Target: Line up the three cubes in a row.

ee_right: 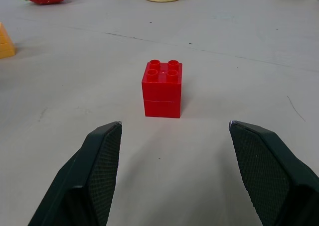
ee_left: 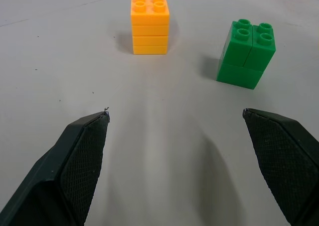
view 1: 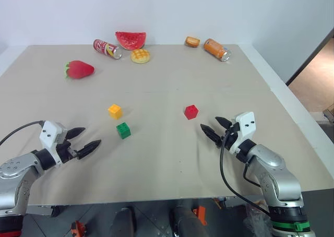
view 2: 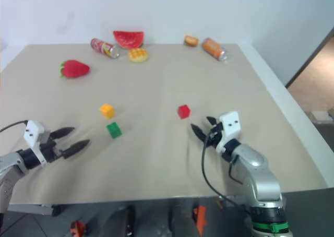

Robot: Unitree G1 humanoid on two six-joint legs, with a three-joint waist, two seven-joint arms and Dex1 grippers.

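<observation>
Three small studded cubes stand apart on the beige table. The yellow-orange cube (view 1: 115,111) is left of centre, with the green cube (view 1: 123,130) just in front of it. The red cube (view 1: 191,111) stands further right. My left gripper (view 1: 86,140) hovers open near the table's front left, pointing toward the green and yellow-orange cubes, with nothing between its fingers. My right gripper (view 1: 216,128) is open a short way in front and to the right of the red cube (ee_right: 162,89), aimed at it, holding nothing.
Along the far edge lie a red can (view 1: 107,48), a watermelon slice (view 1: 130,39), a round waffle pastry (view 1: 140,56), a small bun (view 1: 192,41) and an orange can (view 1: 216,49). A strawberry toy (view 1: 79,69) sits at the far left.
</observation>
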